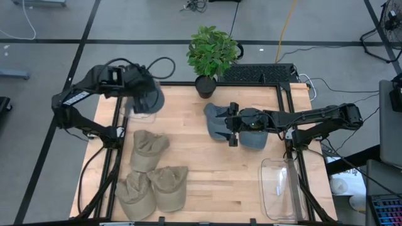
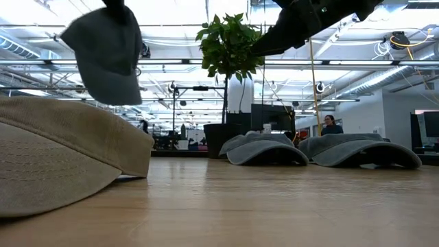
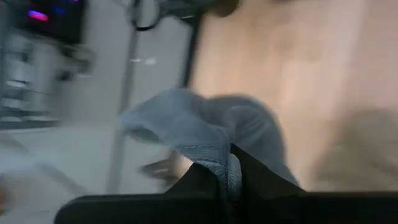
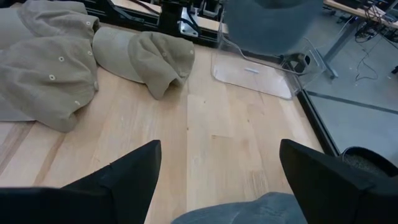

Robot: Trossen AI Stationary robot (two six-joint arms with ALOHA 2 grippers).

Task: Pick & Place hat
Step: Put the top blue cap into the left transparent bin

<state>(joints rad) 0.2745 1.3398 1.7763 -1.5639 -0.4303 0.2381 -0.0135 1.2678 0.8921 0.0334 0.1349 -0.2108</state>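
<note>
Above far-left corner of table (image 1: 207,169): left gripper (image 3: 229,180) clamped on grey hat (image 2: 103,55), dangling in air over clear bin (image 4: 261,71). Mid-table near plant (image 1: 212,53): right gripper (image 1: 233,129) spread wide over two grey hats (image 1: 217,122). Front-left: three tan hats (image 1: 151,176) lying clustered.

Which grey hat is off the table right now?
The grey hat pinched in the left gripper, hanging over the clear bin; the other two lie under the right gripper.
</note>
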